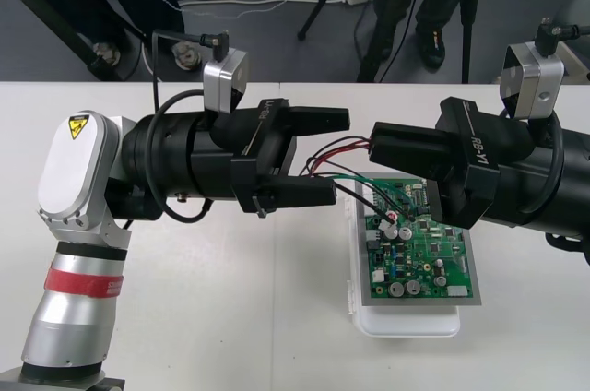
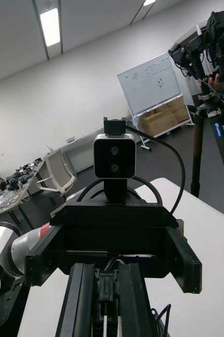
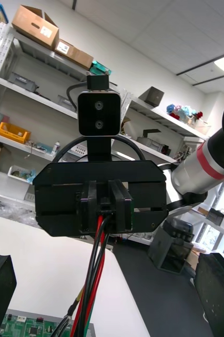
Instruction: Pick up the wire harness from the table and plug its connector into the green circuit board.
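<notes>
A: Right hand is clamped on the harness wires over the board's far edge. Left hand gapes wide just beside it, facing it.
B: So the wires hang from our right hand down to the board. Seated?
A: We can't tell. That end is too small to read.

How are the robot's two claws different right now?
The left gripper is open, its fingers far apart and gripping nothing; the right gripper is shut on the harness wires. The left gripper hangs over the table beside the green circuit board; the right gripper hangs over the board's far edge. Both have black fingers, and they point at each other.
</notes>
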